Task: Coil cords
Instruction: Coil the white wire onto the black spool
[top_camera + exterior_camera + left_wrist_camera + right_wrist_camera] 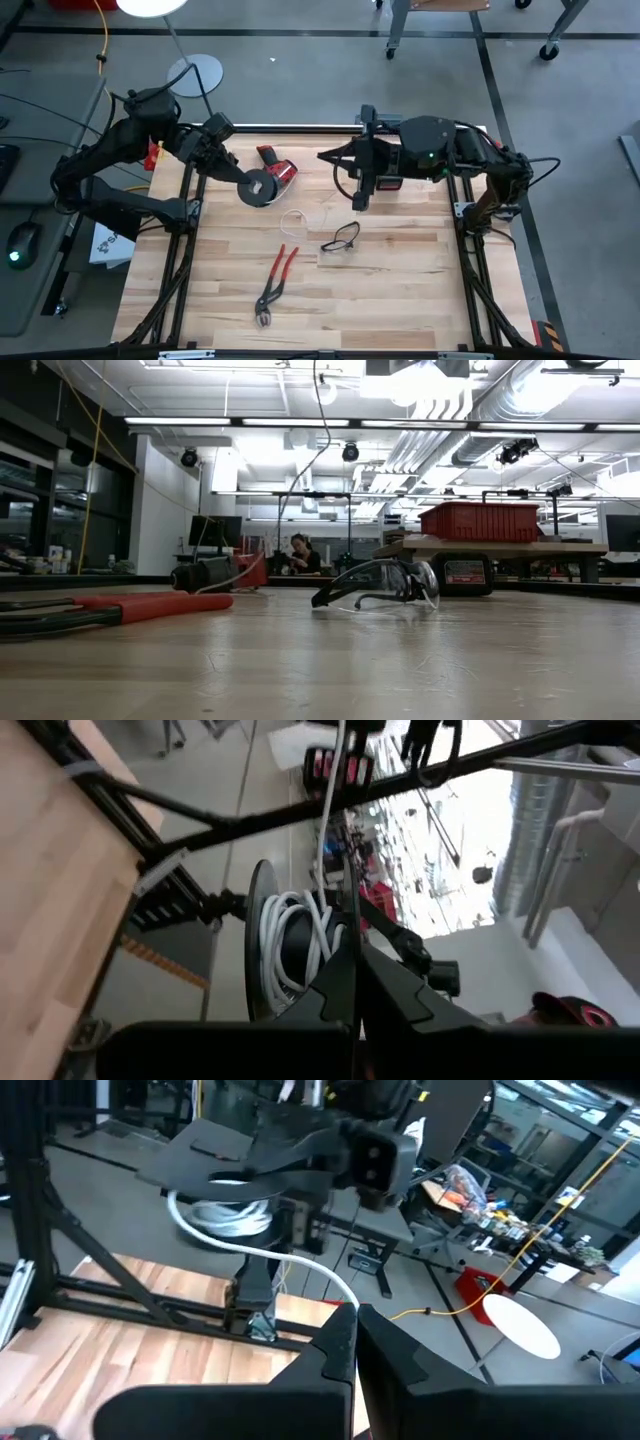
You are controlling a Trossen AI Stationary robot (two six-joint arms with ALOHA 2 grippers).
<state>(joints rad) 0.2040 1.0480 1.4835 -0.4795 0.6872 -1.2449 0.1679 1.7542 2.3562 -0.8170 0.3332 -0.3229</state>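
Midway through winding: the left gripper (pixel 243 182), fingers clamped on the black spool (pixel 258 187), holds it above the counter (pixel 400 300); the right gripper's (pixel 350 1320) closed fingers pinch the white cord (pixel 300 1265), which needs another wrap.

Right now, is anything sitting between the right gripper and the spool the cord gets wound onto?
Nothing visible does. The left gripper holds the spool above the table, shut on it. The right gripper, shut on the white cord, faces it across open air; glasses and pliers lie lower on the table.
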